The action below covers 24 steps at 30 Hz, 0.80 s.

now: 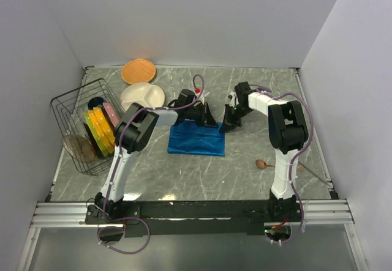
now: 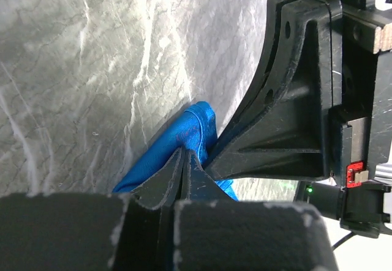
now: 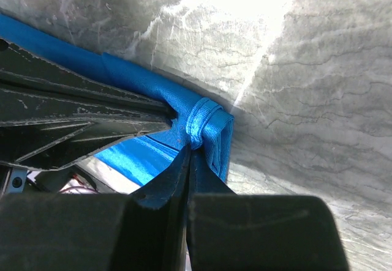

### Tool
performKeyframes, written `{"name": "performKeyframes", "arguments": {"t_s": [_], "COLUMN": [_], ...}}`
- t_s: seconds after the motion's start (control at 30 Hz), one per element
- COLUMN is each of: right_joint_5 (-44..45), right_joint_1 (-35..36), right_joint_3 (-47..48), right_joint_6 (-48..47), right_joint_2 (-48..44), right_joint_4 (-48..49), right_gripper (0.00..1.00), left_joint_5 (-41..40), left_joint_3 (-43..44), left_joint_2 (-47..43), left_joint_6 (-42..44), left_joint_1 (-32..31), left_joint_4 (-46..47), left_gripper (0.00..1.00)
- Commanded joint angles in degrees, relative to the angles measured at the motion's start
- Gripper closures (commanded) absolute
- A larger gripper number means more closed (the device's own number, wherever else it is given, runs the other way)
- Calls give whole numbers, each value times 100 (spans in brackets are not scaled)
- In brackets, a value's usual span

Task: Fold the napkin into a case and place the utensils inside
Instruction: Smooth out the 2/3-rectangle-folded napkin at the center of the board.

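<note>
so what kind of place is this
Probably a robot lab test cell: plain white walls box in a marble-look table, a left arm and right arm are bolted to a rail, and a wire rack holds plates.

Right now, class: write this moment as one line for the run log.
napkin: folded rectangle on table | left tool: shut on napkin's far edge | right tool: shut on napkin's far edge | spoon: on table, apart from napkin

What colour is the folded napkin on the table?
Bright blue, slightly shiny; the napkin shows best in the right wrist view.
</note>
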Motion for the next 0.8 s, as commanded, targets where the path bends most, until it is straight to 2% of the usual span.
{"name": "performKeyframes", "arguments": {"t_s": [0.0, 0.13, 0.2, 0.4, 0.63, 0.77], "right_joint_5": [429, 192, -80, -617, -995, -873], "right_joint_1": [68, -37, -143, -381, -328, -240], "right_joint_3": [-224, -31, 144, 216, -109, -416], "right_joint_6": [-318, -651, -784, -697, 313, 350], "right_joint_2": [-69, -315, -526, -931, -527, -413], "right_joint_4": [-127, -285, -452, -111, 785, 866], "right_gripper": [99, 83, 80, 82, 84, 86], "left_joint_5": [-455, -482, -473, -447, -447, -412], "left_joint_3": [-10, -90, -90, -64, 24, -2], "left_joint_2": [156, 138, 147, 191, 208, 234], "left_joint_6": [540, 523, 531, 531, 610, 567], "left_joint_1": [-62, -80, -80, -97, -97, -89], "left_joint_4": [-569, -587, -621, -639, -771, -762], "left_gripper": [99, 99, 99, 99, 99, 99]}}
